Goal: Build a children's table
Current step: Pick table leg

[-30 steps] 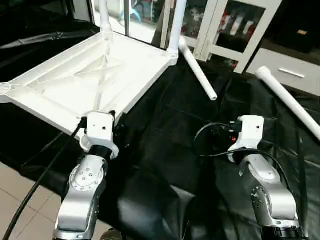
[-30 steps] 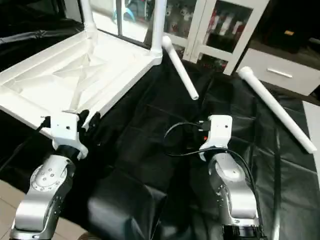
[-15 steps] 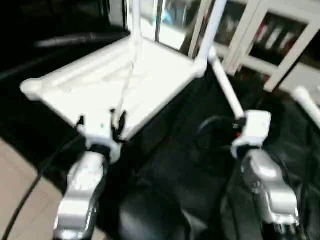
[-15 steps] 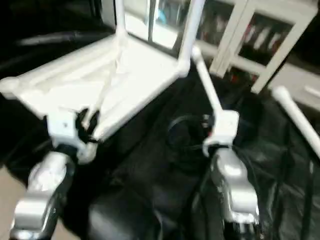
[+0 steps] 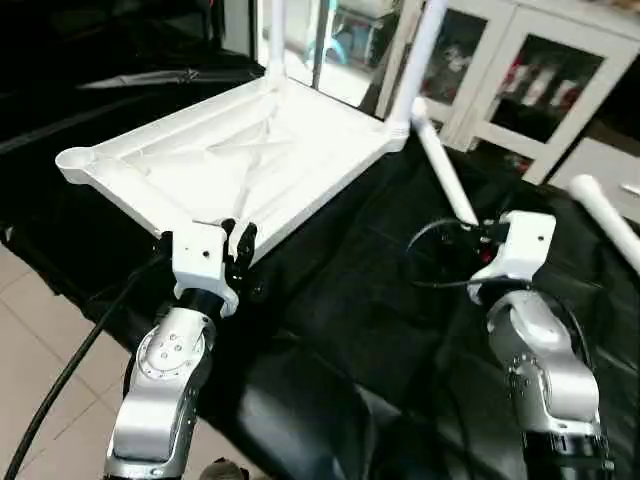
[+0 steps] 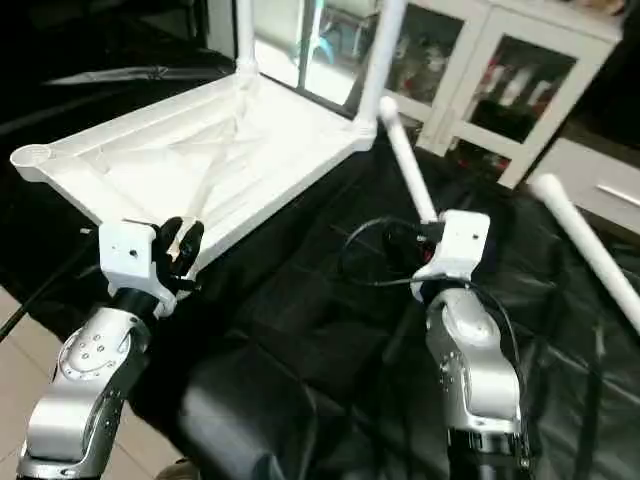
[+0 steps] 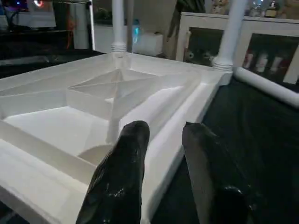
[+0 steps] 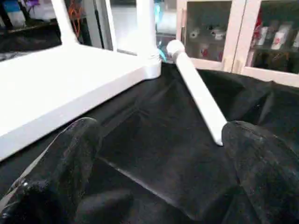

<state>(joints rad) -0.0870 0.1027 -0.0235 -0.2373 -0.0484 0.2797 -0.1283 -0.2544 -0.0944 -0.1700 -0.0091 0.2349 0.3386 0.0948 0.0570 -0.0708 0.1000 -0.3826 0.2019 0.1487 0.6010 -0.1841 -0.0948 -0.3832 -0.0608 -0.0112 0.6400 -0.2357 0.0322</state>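
The left pincer point(image 7: 163, 154) stood partly open at the near rim of the upturned tabletop point(image 5: 250, 160), not gripping it. The right pincer point(image 8: 159, 163) stood wide apart, empty, with a loose leg point(image 8: 198, 95) lying just ahead. A sound grasp would likely take that leg mid-shaft.

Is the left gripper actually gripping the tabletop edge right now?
Not gripping. In the left wrist view the left gripper straddles the tabletop rim, one black finger inside it and the other outside, not closed on it.
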